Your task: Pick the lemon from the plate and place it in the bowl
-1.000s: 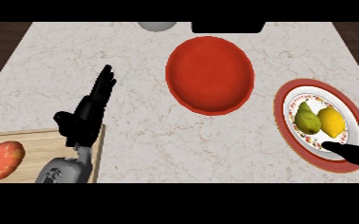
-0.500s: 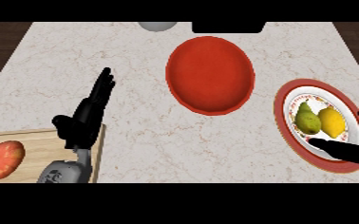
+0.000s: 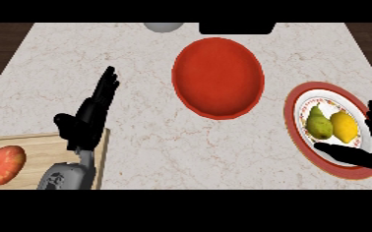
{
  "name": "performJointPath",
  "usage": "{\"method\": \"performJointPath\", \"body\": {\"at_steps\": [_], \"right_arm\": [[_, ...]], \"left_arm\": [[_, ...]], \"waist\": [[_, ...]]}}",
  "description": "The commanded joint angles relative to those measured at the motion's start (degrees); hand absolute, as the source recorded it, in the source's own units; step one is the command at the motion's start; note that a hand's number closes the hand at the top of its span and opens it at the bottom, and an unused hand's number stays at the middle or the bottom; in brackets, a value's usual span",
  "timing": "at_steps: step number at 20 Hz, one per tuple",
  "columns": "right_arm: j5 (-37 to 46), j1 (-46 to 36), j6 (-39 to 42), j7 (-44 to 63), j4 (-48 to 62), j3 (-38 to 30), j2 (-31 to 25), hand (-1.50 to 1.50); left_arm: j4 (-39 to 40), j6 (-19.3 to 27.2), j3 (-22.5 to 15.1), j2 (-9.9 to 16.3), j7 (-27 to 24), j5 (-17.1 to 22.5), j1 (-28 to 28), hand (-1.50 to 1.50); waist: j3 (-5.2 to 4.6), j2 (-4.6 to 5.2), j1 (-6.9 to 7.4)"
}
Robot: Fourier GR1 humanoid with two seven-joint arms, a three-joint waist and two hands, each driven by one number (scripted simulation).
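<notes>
Right hand [image 3: 347, 154] beside oval lemon [image 3: 344, 126] (glossy)

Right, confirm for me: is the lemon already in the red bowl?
No, the lemon lies on the plate beside the pear; the red bowl holds nothing.

Right hand [image 3: 347, 154] mostly beyond edge

No readable text, label, brand, number or sign shows on anything in view.
</notes>
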Motion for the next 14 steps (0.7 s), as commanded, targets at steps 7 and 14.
{"method": "performJointPath", "body": {"at_steps": [7,14], "right_arm": [[5.7,-6.5,-1.3,-5.9,16.7,0.6,-3.1,-1.5],[9.7,-3.1,1.3,-12.4,15.3,6.1,-3.4,1.5]], "left_arm": [[3.9,-2.2,2.5,-0.2,-4.1,-0.6,-0.6,0.0],[0.6,-2.0,2.0,-0.9,-2.4,-0.9,1.2,0.0]], "waist": [[0.0,0.04,0.07],[0.01,0.01,0.22]]}}
